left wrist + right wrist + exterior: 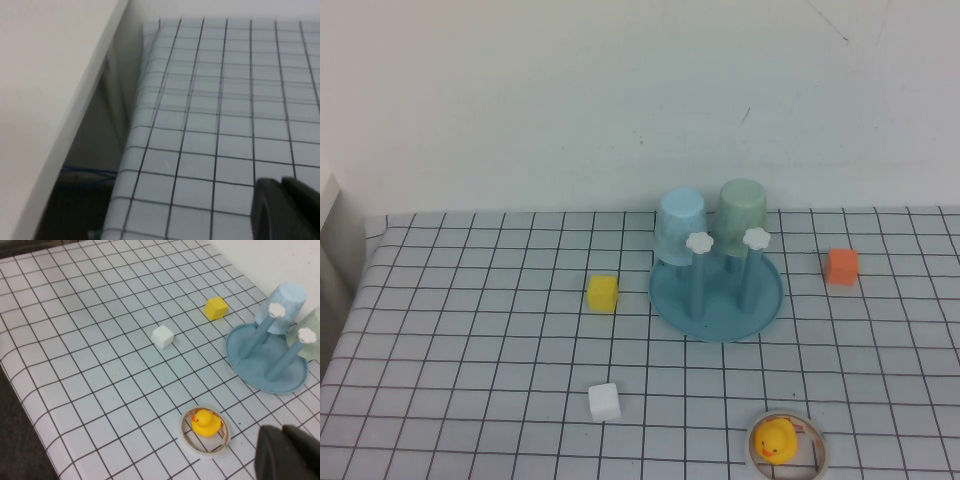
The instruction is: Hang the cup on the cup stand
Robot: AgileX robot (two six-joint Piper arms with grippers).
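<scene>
The pale mint-green cup [743, 212] stands upside down at the back right of the blue cup stand [670, 295], beside an upturned light blue tumbler [681, 225]. Two front pegs with white flower knobs [699, 242] stand bare. In the right wrist view the cup [314, 347] shows at the edge, behind the stand [250, 365]. My right gripper [282, 432] is shut and empty, hovering near the duck and well short of the stand. My left gripper [281, 181] is shut and empty over the table's left edge. Neither gripper appears in the high view.
A yellow cube [603, 293] lies left of the stand, a white cube [604, 401] nearer the front, an orange cube [841, 266] to the right. A yellow duck [777, 440] sits inside a white ring [185, 437] at the front. A white panel [55, 100] flanks the table's left edge.
</scene>
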